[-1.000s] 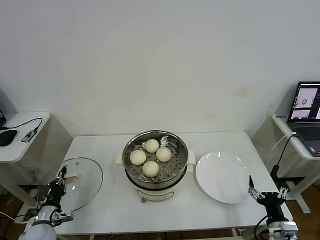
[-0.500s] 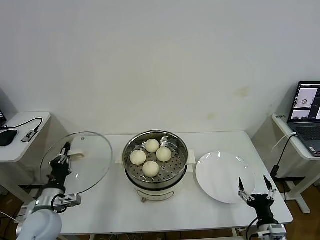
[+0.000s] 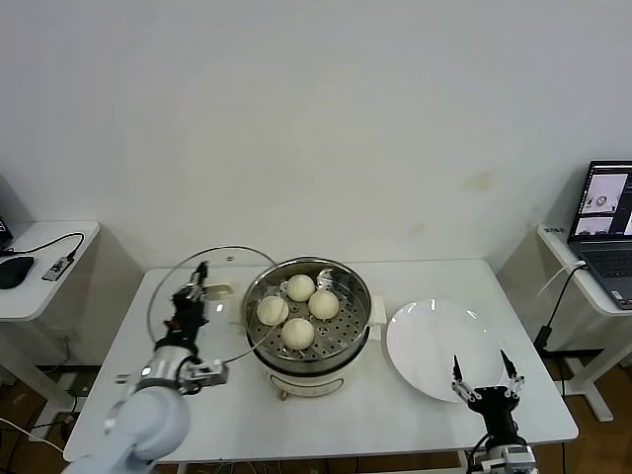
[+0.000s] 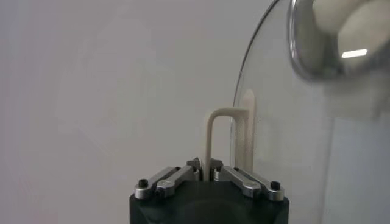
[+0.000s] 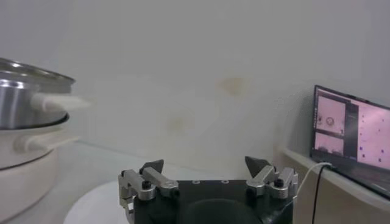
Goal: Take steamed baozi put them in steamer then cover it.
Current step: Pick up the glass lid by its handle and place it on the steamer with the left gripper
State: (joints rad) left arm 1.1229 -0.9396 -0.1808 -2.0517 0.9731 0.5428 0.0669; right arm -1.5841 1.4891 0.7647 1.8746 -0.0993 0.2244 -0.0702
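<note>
The steamer [image 3: 307, 308] is a shiny steel basket on a white cooker base, at mid-table. Several pale baozi [image 3: 297, 333] lie on its perforated floor. The cover [image 3: 202, 318], a clear glass lid with a metal rim, hangs tilted just left of the steamer, its edge over the steamer's near-left rim. My left gripper [image 3: 197, 291] is shut on its cream bar handle [image 3: 221, 290]. In the left wrist view the gripper [image 4: 210, 173] pinches the handle [image 4: 222, 128], and the glass [image 4: 286, 140] stands beside it. My right gripper [image 3: 485, 379] is open and empty at the table's front right.
A bare white plate [image 3: 439, 348] lies right of the steamer, just ahead of the right gripper [image 5: 204, 167]. A laptop [image 3: 604, 222] sits on a side table at the right, a mouse [image 3: 14, 270] on one at the left. The steamer's rim [image 5: 27, 91] shows in the right wrist view.
My left gripper has lifted the cover from the table's left edge and carried it right, up to the steamer. The right gripper has drifted left along the table's front edge.
</note>
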